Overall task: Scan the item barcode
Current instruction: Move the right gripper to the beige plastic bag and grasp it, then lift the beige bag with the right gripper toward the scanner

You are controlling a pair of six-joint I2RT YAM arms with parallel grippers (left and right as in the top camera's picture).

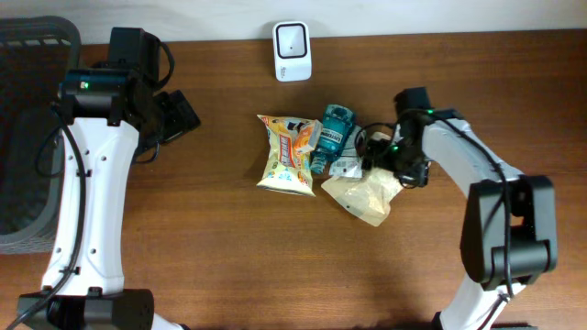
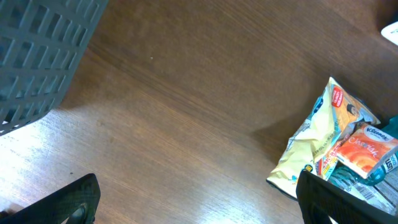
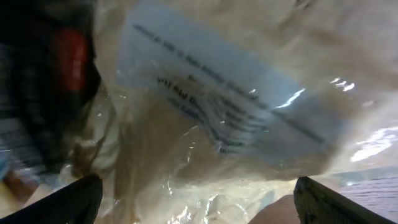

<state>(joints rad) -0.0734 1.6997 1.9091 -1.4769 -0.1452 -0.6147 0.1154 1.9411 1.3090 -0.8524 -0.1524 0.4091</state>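
Several items lie mid-table: a yellow snack bag (image 1: 287, 154) (image 2: 323, 140), a teal bottle (image 1: 332, 136), a small white packet (image 1: 347, 166) and a clear beige plastic bag (image 1: 369, 195). The white scanner (image 1: 293, 50) stands at the table's far edge. My right gripper (image 1: 383, 168) is down on the plastic bag's upper end. In the right wrist view the bag and its printed label (image 3: 224, 106) fill the frame, and the gripper (image 3: 199, 205) is open with crinkled plastic between its fingers (image 3: 68, 199). My left gripper (image 1: 180, 115) (image 2: 199, 211) hangs open over bare wood, left of the snack bag.
A dark grey mesh basket (image 1: 27, 137) (image 2: 43, 50) occupies the table's left end. A corner of the scanner (image 2: 392, 32) shows at the top right of the left wrist view. The table is brown wood.
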